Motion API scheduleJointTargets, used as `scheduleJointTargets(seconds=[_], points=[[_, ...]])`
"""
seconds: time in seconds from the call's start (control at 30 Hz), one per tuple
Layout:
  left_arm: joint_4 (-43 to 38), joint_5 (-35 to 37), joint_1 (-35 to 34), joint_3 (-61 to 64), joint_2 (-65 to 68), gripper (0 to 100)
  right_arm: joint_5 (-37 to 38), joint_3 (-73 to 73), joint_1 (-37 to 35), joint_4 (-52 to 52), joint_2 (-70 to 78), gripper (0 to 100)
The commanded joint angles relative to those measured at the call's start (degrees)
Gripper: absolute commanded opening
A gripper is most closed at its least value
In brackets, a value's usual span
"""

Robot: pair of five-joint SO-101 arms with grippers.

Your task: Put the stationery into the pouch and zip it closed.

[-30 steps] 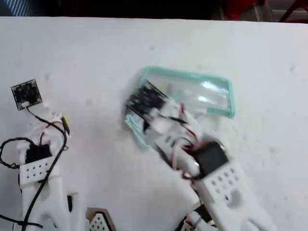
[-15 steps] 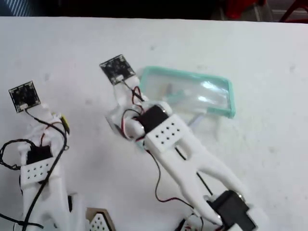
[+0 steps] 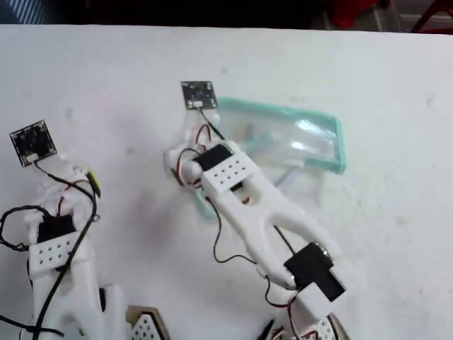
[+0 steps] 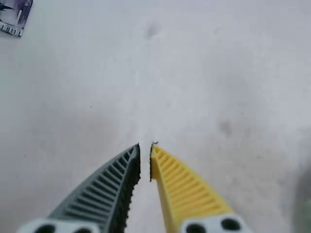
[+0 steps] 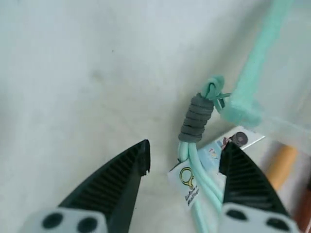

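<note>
The clear pouch (image 3: 283, 138) with teal trim lies flat mid-table. My right arm (image 3: 226, 173) stretches over its left end. In the right wrist view my right gripper (image 5: 186, 148) is open, its black fingers on either side of the teal zip-pull cord (image 5: 194, 165) with its grey bead (image 5: 196, 118) and a paper tag (image 5: 187, 182). The pouch's teal corner (image 5: 245, 109) is just beyond, and an orange pencil-like item (image 5: 282, 165) shows through the plastic. My left gripper (image 4: 145, 150) is shut over bare table, grey and yellow fingers together and holding nothing.
My left arm (image 3: 56, 241) stands at the near left of the white table (image 3: 368, 78). A small printed card (image 4: 12, 17) lies far off in the left wrist view. A brown piece (image 3: 145, 322) sits at the near edge.
The right arm has swung and stretched out, carrying its wrist to the pouch's left end. The left arm has stayed put.
</note>
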Motion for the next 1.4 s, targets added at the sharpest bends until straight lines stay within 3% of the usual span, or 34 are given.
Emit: scheduleJointTargets(seconds=[0.0, 0.47, 0.73, 1.0, 1.23, 1.37], points=[[-1.41, 0.53, -0.31, -0.7, -1.63, 7, -0.62, -2.55, 1.19, -1.8, 0.57, 23.0], [-1.32, 0.62, -0.31, -0.7, -1.63, 7, -0.62, -7.47, 0.66, -7.25, 11.91, 22.8], [-1.32, 0.7, -0.31, -0.7, -1.63, 7, -0.09, -11.6, 0.4, -7.16, 18.15, 1.5], [-1.32, 0.7, -0.31, -0.7, -1.63, 7, -0.09, -11.87, 0.48, -6.02, 19.03, 11.4], [-1.32, 0.7, -0.31, -0.7, -1.63, 7, -0.09, -11.87, 0.57, -6.37, 19.03, 1.6], [-1.32, 0.7, -0.31, -0.7, -1.63, 7, -0.09, -11.96, 1.27, -6.29, 18.95, 1.5]])
